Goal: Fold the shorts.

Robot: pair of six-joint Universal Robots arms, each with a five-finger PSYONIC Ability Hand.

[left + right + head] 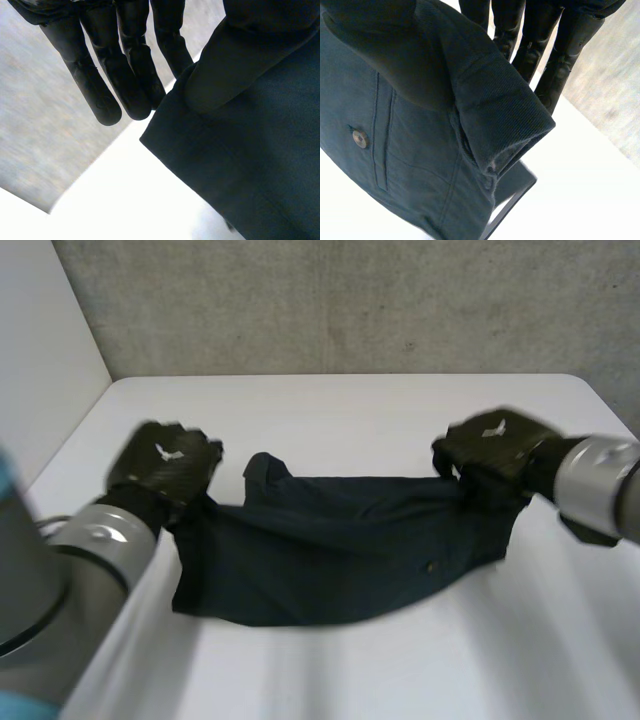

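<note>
We see the shorts [340, 545] as a dark navy garment of fine twill weave, stretched sideways across the smooth white tabletop [350, 410]. Their two ends are raised at the hands, and the middle sags in a shallow curve onto the surface. Near the right hand [497, 445] the thick waistband [500, 115] rolls over on itself in a rounded fold. Below it we make out a narrow stitched pocket slit [382, 150] closed by a small round brown button [360, 138].

The left hand [165, 462] grasps one end of the cloth. Its glossy black fingers [102, 75] stay nearly straight, and a hemmed edge bunches up just beside them on the thumb side, where the thumb itself lies over the cloth. The right hand grasps the other end in the same way, its fingers [560, 55] reaching straight behind the rolled band.

Behind the tabletop stands a rough, speckled grey wall [350, 300], and a plain white panel [40, 360] closes off the left side. Both grey arms come in low, and the hands hide the parts of the cloth that they hold.
</note>
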